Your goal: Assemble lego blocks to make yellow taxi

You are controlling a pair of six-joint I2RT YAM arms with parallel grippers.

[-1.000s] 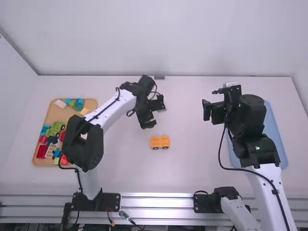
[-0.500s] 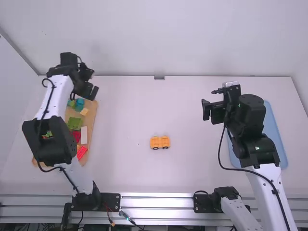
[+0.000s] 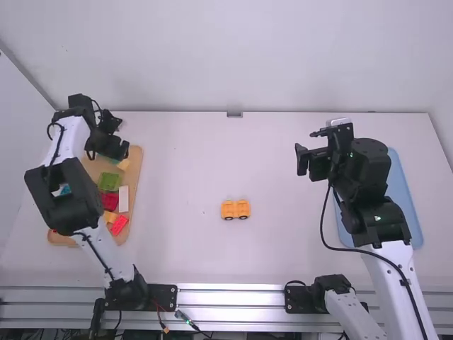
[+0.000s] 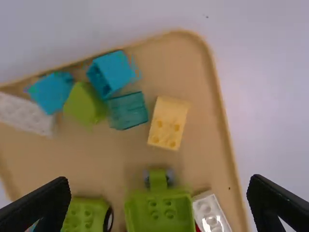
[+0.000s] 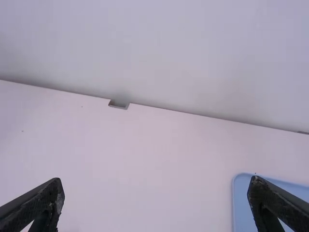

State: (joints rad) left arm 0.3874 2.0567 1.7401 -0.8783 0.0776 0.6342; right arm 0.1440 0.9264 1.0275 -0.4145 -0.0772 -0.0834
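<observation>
My left gripper hangs over the far end of the wooden tray. In the left wrist view the left gripper is open above the tray, with a pale yellow block lying loose beyond its fingers, beside a clear teal block. An orange-yellow wheeled piece stands by itself at the table's middle. My right gripper is held above the table on the right; in the right wrist view the right gripper is open with nothing between its fingers.
Around the tray lie green wheeled pieces, a white block and blue blocks. Red blocks sit at its near end. A blue tray is on the right, partly under the right arm.
The left arm has swung from near the table's middle over to the wooden tray on the left, then slightly farther left and lower. The right arm and orange-yellow piece have stayed in place.
</observation>
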